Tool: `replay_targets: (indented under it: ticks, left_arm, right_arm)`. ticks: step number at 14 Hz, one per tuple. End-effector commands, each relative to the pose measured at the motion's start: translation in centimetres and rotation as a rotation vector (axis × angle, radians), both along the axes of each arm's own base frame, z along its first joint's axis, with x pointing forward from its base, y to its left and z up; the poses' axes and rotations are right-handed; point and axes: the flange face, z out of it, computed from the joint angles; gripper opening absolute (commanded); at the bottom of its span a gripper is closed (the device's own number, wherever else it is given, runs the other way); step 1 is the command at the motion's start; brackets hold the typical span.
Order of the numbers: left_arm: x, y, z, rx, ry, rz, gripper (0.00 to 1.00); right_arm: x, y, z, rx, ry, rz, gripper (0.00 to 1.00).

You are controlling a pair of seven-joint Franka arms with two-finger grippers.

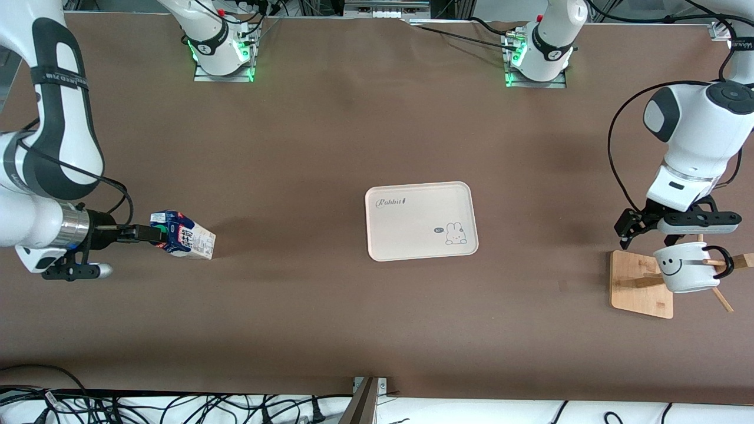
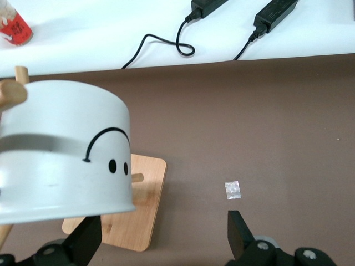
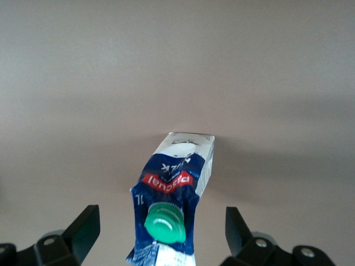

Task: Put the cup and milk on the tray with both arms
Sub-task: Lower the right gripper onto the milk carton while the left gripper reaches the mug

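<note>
The milk [image 1: 184, 234] stands upright on the brown table toward the right arm's end, its green cap [image 3: 165, 223] facing my right gripper. My right gripper [image 1: 147, 234] is raised and level, open, with its fingers on either side of the carton's gable top [image 3: 162, 219] and not touching it. The cup [image 1: 686, 268] hangs on a peg of a wooden rack [image 1: 639, 285] toward the left arm's end. My left gripper [image 1: 654, 234] is open just above the cup [image 2: 61, 149], with its fingers [image 2: 237, 233] apart and empty. The cream tray [image 1: 412, 227] lies empty mid-table.
The rack's square wooden base [image 2: 130, 221] and pegs [image 2: 11, 94] stick out around the cup. A small silver patch [image 2: 233, 189] lies on the table near the rack. Cables and power bricks [image 2: 266, 16] lie off the table's front edge.
</note>
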Motion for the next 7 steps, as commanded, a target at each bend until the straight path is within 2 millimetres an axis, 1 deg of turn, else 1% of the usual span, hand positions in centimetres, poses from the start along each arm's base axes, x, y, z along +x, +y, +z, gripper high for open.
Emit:
replay_targets:
  ticks: [1,2,3,4,5,7]
  left_arm:
    - [0.6,0.1,0.3,0.033,-0.033,-0.036,1.00]
    - [0.6,0.3,0.3,0.034,-0.038,-0.035,1.00]
    - [0.7,0.4,0.4,0.034,-0.052,-0.034,1.00]
    - [0.7,0.8,0.5,0.038,-0.059,-0.033,1.00]
    - [0.7,1.2,0.2,0.047,-0.054,-0.040,1.00]
    - [0.8,1.7,0.5,0.058,-0.074,-0.050,1.00]
  right_arm:
    - [0.2,0.7,-0.8,0.012,0.001,0.002,1.00]
    - [0.1,1.0,-1.0,0.011,0.008,0.002,1.00]
    - [0.0,1.9,-1.1,0.011,0.015,0.012,1.00]
    - [0.0,2.3,-1.2,0.008,0.021,0.020,1.00]
    - [-0.1,2.5,-1.3,0.007,0.024,0.024,1.00]
    - [-0.6,2.1,-1.6,0.005,0.063,0.027,1.00]
